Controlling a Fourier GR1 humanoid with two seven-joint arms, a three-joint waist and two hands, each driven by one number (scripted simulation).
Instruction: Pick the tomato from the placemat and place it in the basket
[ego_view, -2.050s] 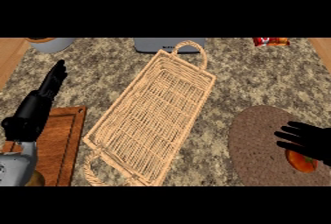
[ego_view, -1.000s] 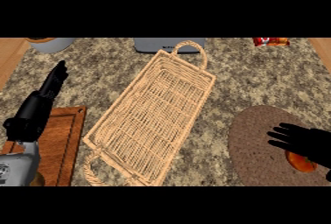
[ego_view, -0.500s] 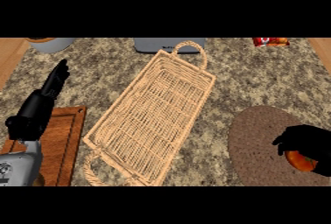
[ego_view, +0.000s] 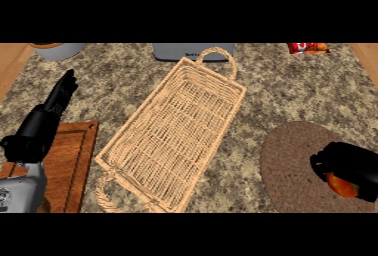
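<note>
- At the view's lower right, on the placemat (ego_view: 289, 159), the right hand (ego_view: 353, 164) has its fingers curled down round the tomato (ego_view: 342, 186). Only an orange-red sliver of the tomato shows beneath the black palm.
- A second ago those fingers were spread flat above the mat, and since then they have closed in. I judge the grasp is now made or nearly so, so lifting comes next.
- The tomato seems to rest on the mat near its right edge, not yet raised, though the hand hides most of it.
- The basket (ego_view: 177, 130), long and woven with a loop handle at each end, lies slantwise just left of the mat and holds nothing.
- The left hand (ego_view: 55, 107) rests at the left edge with its fingers straight, unchanged.
- A wooden board (ego_view: 72, 160) lies under the left forearm, beside the basket's near end.
- The speckled stone counter (ego_view: 295, 85) carries a grey appliance (ego_view: 184, 50), a red packet (ego_view: 308, 48) and a pale bowl (ego_view: 59, 49) along its far edge.
</note>
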